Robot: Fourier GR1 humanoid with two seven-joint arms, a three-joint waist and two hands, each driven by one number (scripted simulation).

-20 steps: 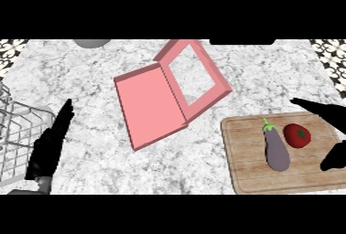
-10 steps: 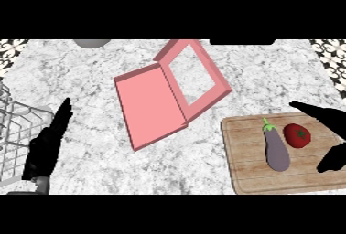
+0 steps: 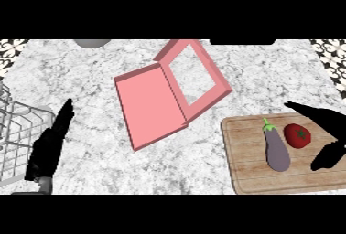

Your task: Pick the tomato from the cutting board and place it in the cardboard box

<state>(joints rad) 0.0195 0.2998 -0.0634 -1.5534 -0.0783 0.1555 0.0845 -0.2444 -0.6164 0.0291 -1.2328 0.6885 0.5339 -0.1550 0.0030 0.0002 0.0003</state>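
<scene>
Head view. Right hand [image 3: 324,118] is hanging over the far right corner of the cutting board [image 3: 250,176]; its fingers [image 3: 304,109] are spreading wide from the thumb [image 3: 327,155] and holding nothing. Tomato [image 3: 297,135] is sitting on the board in the gap between them, just under the fingers and just up-left of the thumb tip; it is looking apart from both, though I cannot tell for sure.

Eggplant [image 3: 277,148] is lying on the board just left of the tomato, on the side away from the palm; nothing is standing between fingers and tomato. Cardboard box [image 3: 212,68] is lying open well up-left of the fingertips, its windowed lid tilting up off the marble counter [image 3: 101,77]; a strip of counter is lying between board and box. Wire rack [image 3: 13,132] is standing at the left edge; left hand [image 3: 49,144] is resting just right of it, fingers straight, pointing up the counter, holding nothing. Grey round object [image 3: 93,42] is showing at the far edge, partly cut off.

Tomato is reading round, so no long axis to tell; its dark stem mark is facing up. Eggplant's long axis is running near-to-far, green stem end pointing away and tilting slightly left, ending just below the fingertips.
</scene>
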